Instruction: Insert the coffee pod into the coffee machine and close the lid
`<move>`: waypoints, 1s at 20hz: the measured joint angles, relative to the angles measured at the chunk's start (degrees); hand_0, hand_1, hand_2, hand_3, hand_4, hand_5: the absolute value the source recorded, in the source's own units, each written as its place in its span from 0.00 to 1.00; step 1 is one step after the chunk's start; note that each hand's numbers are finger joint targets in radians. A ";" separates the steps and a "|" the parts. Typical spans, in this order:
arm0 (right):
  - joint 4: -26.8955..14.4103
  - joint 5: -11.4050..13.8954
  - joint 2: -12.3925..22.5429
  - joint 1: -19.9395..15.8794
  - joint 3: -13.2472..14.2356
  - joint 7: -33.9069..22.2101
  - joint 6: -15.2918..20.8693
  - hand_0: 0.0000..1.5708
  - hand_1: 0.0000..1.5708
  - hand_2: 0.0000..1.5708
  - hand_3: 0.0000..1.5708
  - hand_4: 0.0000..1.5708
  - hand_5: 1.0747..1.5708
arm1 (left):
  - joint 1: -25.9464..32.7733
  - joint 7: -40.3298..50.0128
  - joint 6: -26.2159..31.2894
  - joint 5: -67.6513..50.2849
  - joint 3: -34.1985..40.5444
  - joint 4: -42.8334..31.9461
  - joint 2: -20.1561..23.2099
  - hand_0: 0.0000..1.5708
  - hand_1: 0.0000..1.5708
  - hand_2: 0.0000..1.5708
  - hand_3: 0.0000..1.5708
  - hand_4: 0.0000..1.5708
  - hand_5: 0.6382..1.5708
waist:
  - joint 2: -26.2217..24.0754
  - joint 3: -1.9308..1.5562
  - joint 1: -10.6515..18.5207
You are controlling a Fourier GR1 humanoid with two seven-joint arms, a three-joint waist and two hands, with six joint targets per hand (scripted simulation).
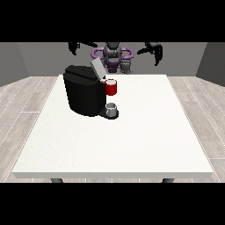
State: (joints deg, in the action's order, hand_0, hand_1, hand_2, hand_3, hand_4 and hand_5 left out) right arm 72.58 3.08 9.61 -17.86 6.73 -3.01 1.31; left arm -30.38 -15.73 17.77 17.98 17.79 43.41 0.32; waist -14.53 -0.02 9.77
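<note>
1. A black coffee machine (pixel 84 94) stands on the white tabletop (pixel 132 140), left of its middle, with its grey lid (pixel 97 68) tilted up.
2. A red thing at the machine (pixel 111 87) sits at its front.
3. A grey thing (pixel 112 108) rests on the machine's base below; I cannot tell whether it is the pod.
4. The hand at the view's left (pixel 75 46) and the hand at the view's right (pixel 154 50) are raised above the far edge, holding nothing; how their fingers lie cannot be told.

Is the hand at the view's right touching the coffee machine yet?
Apart. The front view shows that hand raised near the robot's body, well clear of the coffee machine on the table.
</note>
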 measured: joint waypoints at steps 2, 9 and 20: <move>-1.92 -1.10 0.93 -1.19 1.51 -0.37 -0.67 0.00 0.00 0.00 0.00 0.00 1.00 | 1.34 0.83 0.43 -1.95 -1.82 2.41 0.00 0.00 0.00 0.00 0.00 0.25 1.00 | 0.42 0.00 1.21; -6.99 -5.61 1.49 -7.35 5.61 -2.03 -1.27 0.00 0.00 0.00 0.00 0.11 1.00 | 4.05 2.67 -0.53 -5.65 -6.14 10.83 -0.19 0.00 0.00 0.00 0.00 0.23 1.00 | 5.24 0.00 3.30; -12.85 -6.27 1.54 -13.96 4.76 -1.45 -2.20 0.00 0.00 0.00 0.00 0.00 1.00 | 11.28 7.31 -0.96 -9.93 -10.02 25.88 1.41 0.00 0.00 0.00 0.00 0.24 1.00 | 10.74 0.01 2.69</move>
State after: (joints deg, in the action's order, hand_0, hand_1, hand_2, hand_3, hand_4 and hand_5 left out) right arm 59.73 -3.19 11.16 -31.81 11.49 -4.46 -0.89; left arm -19.10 -8.42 16.81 8.04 7.77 69.29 1.73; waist -3.79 -0.01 12.46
